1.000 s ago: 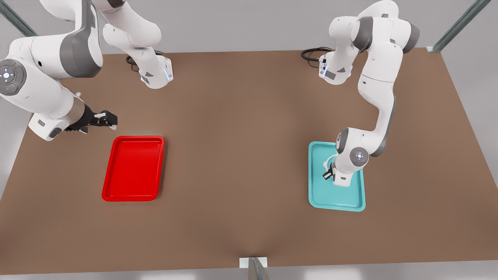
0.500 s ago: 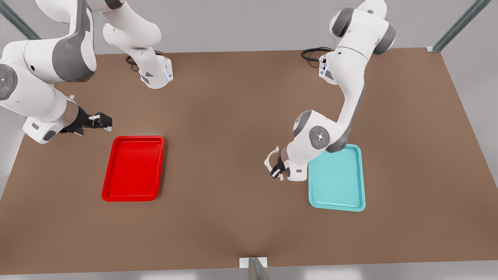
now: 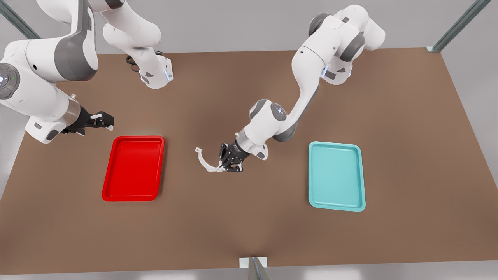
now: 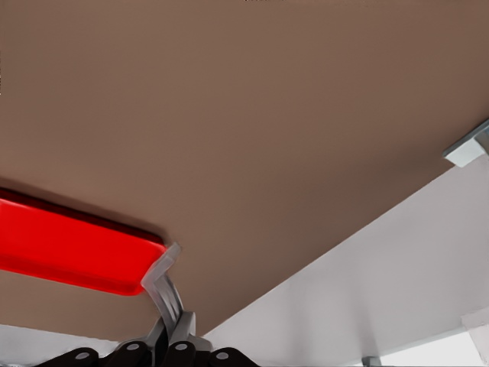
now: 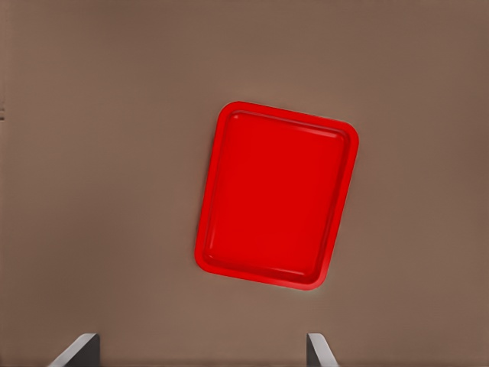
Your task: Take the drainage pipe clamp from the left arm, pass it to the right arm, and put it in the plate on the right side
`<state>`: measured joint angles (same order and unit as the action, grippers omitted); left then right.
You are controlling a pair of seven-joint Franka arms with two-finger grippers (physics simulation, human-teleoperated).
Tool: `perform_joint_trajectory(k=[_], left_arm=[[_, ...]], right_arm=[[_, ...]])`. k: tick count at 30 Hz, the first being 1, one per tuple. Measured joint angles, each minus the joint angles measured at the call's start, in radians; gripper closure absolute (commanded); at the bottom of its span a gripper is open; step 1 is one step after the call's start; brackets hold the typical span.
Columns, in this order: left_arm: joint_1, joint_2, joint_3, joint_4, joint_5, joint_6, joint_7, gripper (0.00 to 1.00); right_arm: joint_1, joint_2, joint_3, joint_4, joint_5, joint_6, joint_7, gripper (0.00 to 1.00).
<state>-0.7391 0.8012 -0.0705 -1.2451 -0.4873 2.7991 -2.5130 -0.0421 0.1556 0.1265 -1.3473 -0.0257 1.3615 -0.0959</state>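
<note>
While holding drainage pipe clamp (image 3: pixel 203 159) clenched in left pincer (image 3: pixel 223 167), pre-handover; next, bring released right pincer (image 3: pixel 109 121), waiting at plate's (image 3: pixel 133 171) 11 o'clock, across.

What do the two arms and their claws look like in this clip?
Both match: the left arm, on the front view's right, and the right arm have white shells, grey joint bands and round marked joint caps. The left claw and right claw are black. A black cable coils at the right arm's base.
</note>
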Motion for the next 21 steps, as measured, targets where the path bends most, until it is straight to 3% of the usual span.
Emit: perform_joint_trajectory(k=[8,12,21], left_arm=[[-0.045,0.057,0.005,-0.004,-0.009,0.098,-0.368,0.79],[-0.046,0.062,0.004,-0.007,-0.01,0.114,-0.384,0.79],[-0.052,0.062,0.003,-0.009,0.011,0.126,-0.384,0.79]], right_arm=[[0.072,0.047,0.035,0.011,-0.004,0.04,0.018,0.0],[0.093,0.109,0.109,0.01,-0.007,0.104,0.031,0.0],[0.301,0.245,0.121,0.007,-0.06,0.333,0.099,0.0]])
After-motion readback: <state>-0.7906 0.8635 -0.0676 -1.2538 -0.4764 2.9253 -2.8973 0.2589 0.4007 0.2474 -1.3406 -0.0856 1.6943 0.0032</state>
